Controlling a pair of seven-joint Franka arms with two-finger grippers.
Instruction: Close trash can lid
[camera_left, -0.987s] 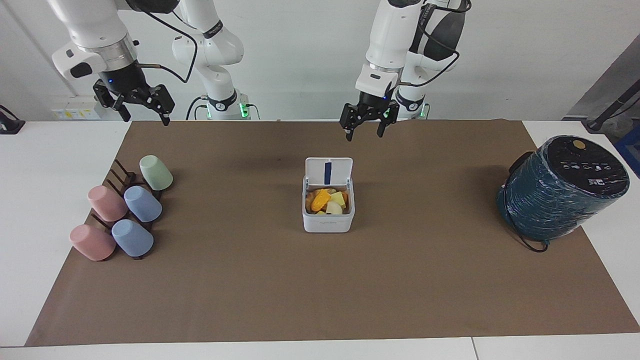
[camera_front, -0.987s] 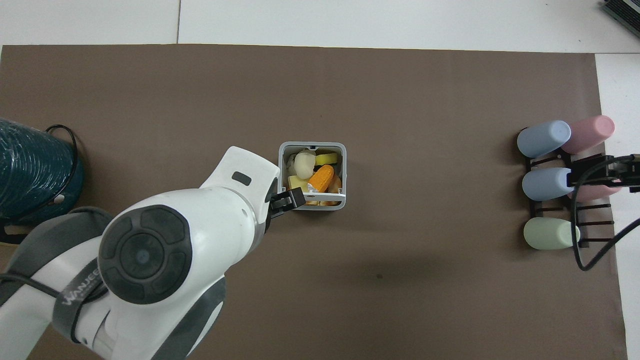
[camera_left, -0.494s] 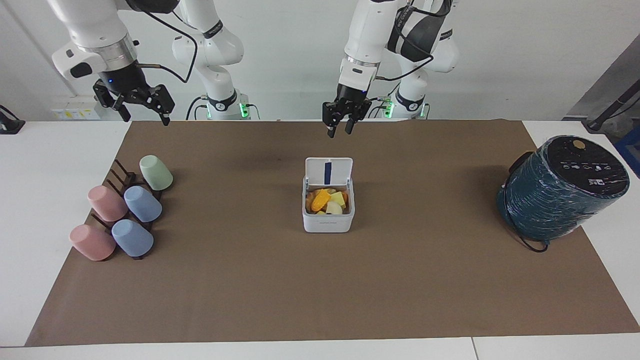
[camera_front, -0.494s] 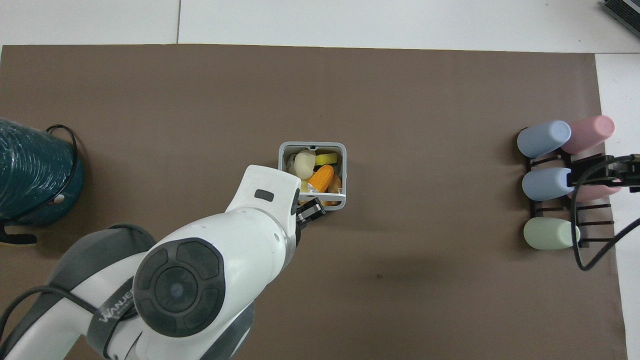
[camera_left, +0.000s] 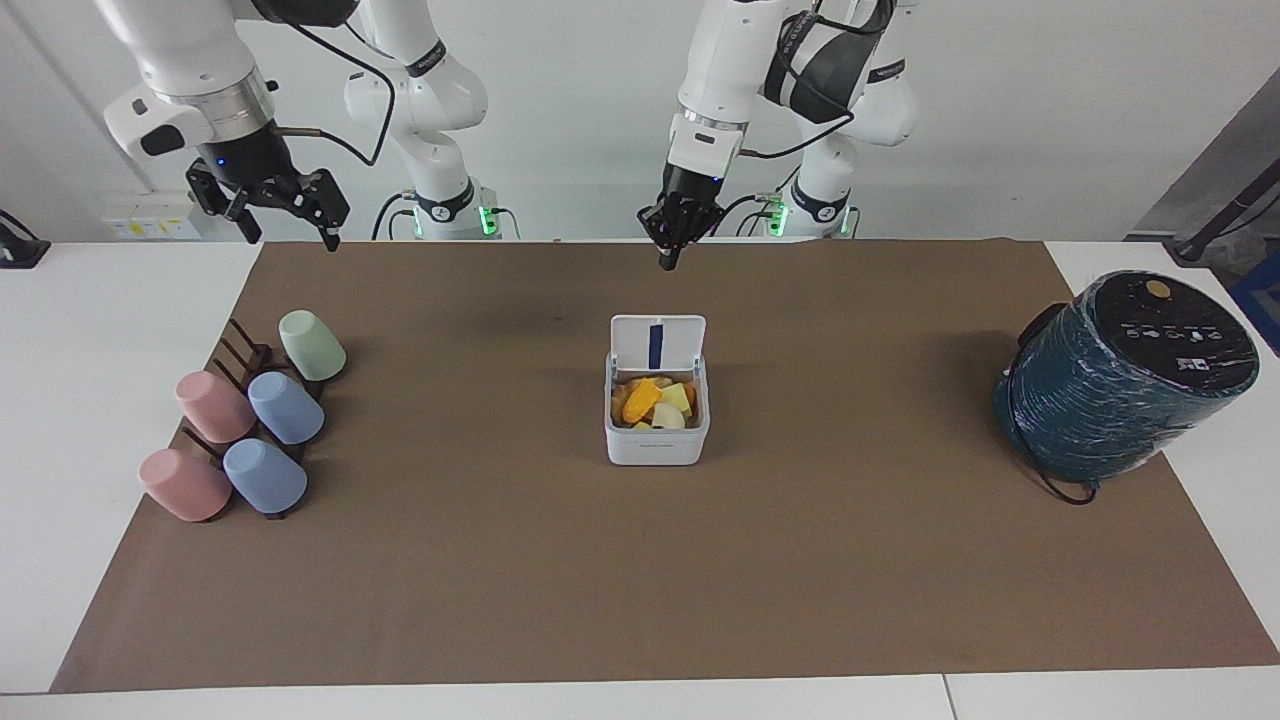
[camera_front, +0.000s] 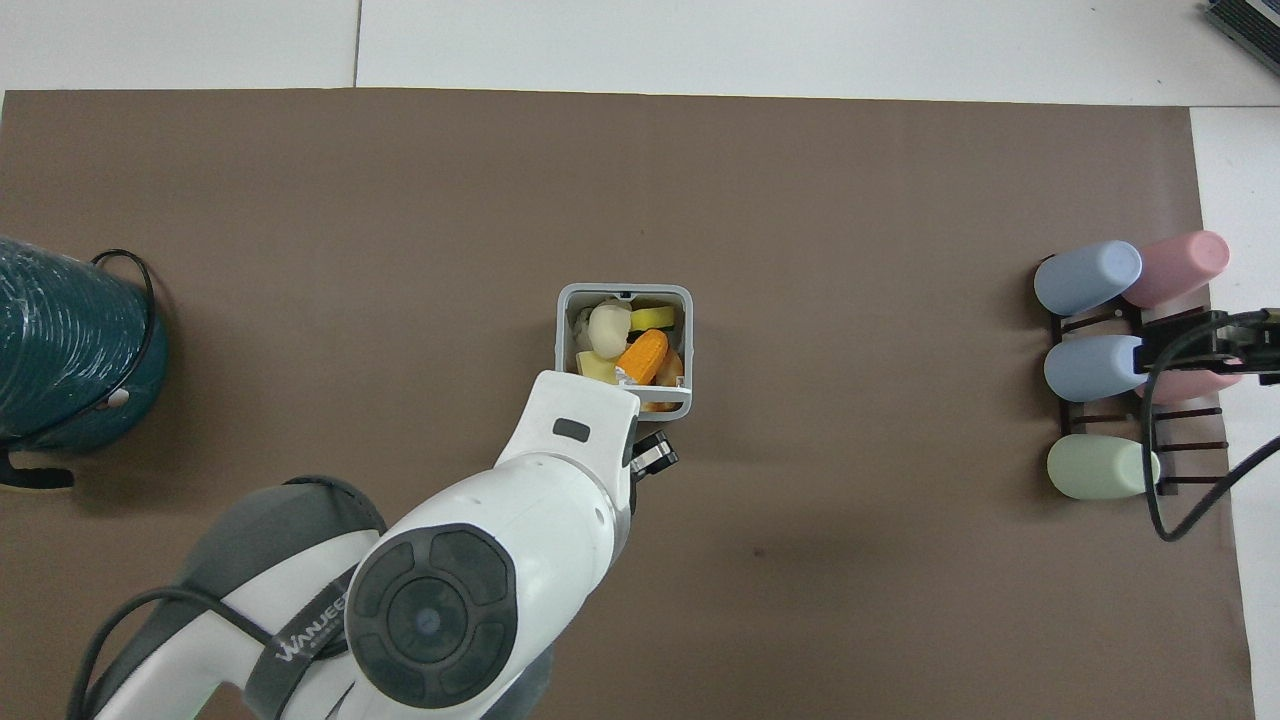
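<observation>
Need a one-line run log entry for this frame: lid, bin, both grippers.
lid: open, upright | trash can: full of scraps | left gripper: shut, empty, raised, not touching the lid | right gripper: open, waiting above cup rack

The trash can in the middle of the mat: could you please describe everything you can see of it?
The trash can is a small white cube-shaped bin, seemingly plastic, with rounded corners and faint grey lettering on its front. It stands upright on the brown mat, mid-table. Its lid, a flat white flap with a blue strip inside, stands open and upright at the edge nearer the robots. Orange, yellow and pale pieces fill it to the rim. Nothing touches it but the mat; the shut left gripper hangs above the mat, apart from the lid.
</observation>
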